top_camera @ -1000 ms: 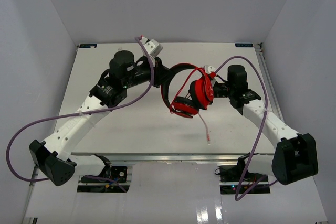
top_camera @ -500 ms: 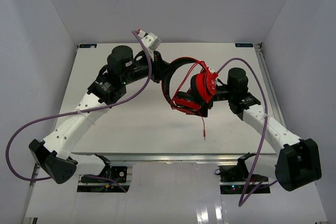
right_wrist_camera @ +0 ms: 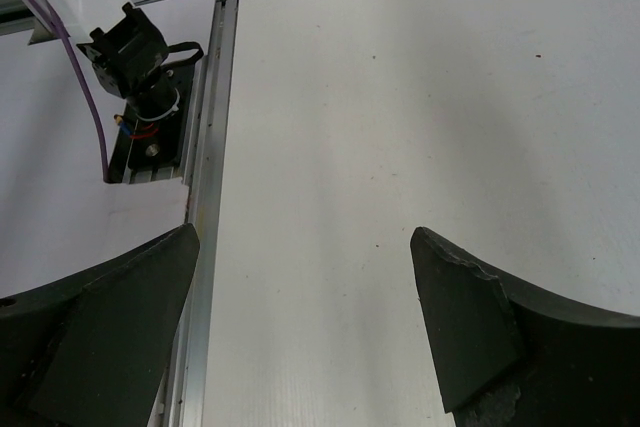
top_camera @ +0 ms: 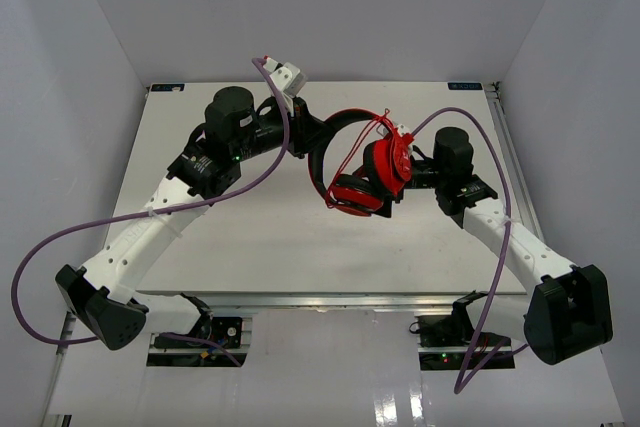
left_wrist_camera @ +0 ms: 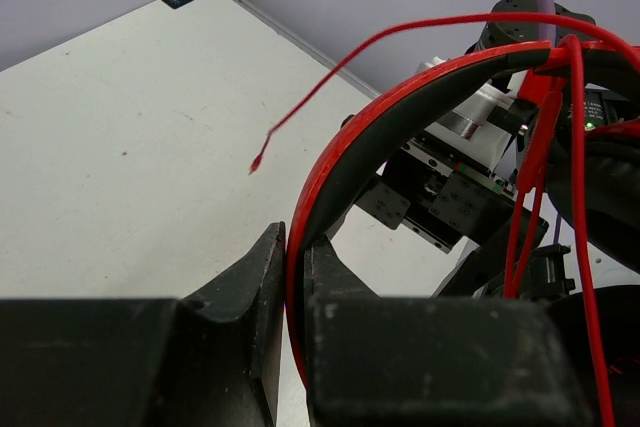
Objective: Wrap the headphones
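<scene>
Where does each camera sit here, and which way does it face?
Top external: above, behind the robot, looking down at the table; both arms show, headphones between them.
Left wrist: looks along the left gripper, shut on the headband.
Right wrist: looks down at table; the open right gripper shows.
Shared: top and left wrist show the headphones.

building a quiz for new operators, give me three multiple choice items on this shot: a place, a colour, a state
1. Where does the left claw grip the headphones? A ear cup, B headband, C plug.
2. What colour is the thin headphone cable? A purple, B white, C red.
3. How is the right claw? A open and empty, B shut on the cable, C shut on an ear pad.
Answers: 1 B, the left wrist view shows the band pinched in it; 2 C, it arcs red above the table; 3 A, its jaws stand wide apart with only table between.
</scene>
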